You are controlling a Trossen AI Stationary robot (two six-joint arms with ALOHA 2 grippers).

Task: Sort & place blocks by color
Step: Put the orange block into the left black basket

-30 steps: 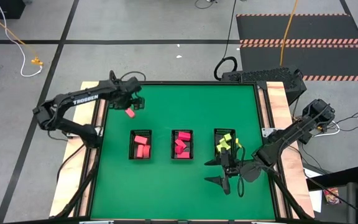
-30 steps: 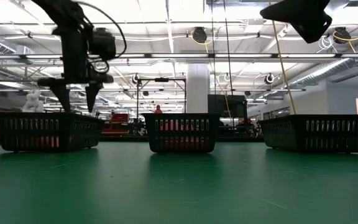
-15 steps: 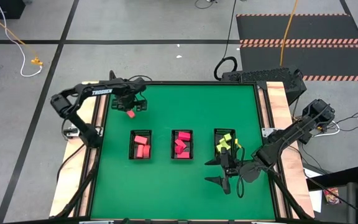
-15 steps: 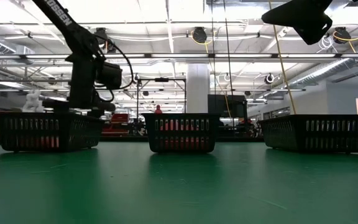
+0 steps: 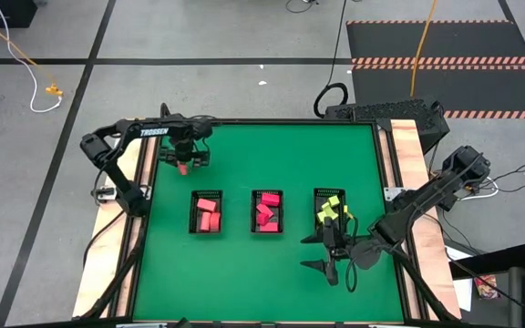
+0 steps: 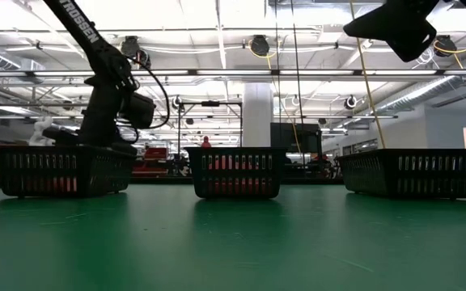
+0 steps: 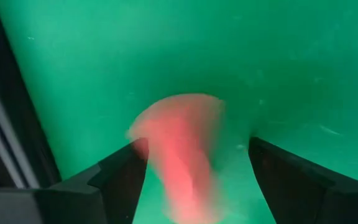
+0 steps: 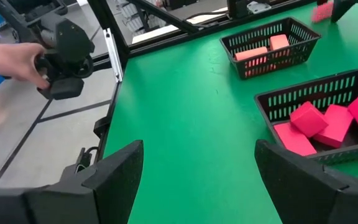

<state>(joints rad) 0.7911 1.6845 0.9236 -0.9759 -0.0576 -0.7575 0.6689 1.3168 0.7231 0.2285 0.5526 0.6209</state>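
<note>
My left gripper (image 5: 182, 158) is low over the table's far-left part, beyond the left basket (image 5: 206, 211). It is open, and its fingers stand on either side of a salmon-red block (image 5: 182, 169), which shows blurred in the left wrist view (image 7: 182, 149). The left basket holds salmon-red blocks (image 5: 208, 219), the middle basket (image 5: 266, 210) pink-red blocks, and the right basket (image 5: 332, 208) yellow-green blocks (image 5: 330, 202). My right gripper (image 5: 305, 251) waits open near the right basket's near side, pointing toward the table's left (image 8: 197, 155). My left gripper comes at the salmon-red block (image 7: 166, 134) from above, pointing down, with one finger (image 7: 126, 168) close beside it. I cannot tell whether either finger touches the block.
The three black mesh baskets stand in a row across the table's middle (image 6: 235, 171). Bare green mat (image 5: 262, 146) lies beyond them and on the near side. In the right wrist view a person's hand (image 8: 14, 62) holds a dark device off the table.
My left gripper has moved a little toward the table's left edge and down, so that in the low view its fingers have sunk behind the left basket. Its arm has swung a little. The right arm has kept still.
</note>
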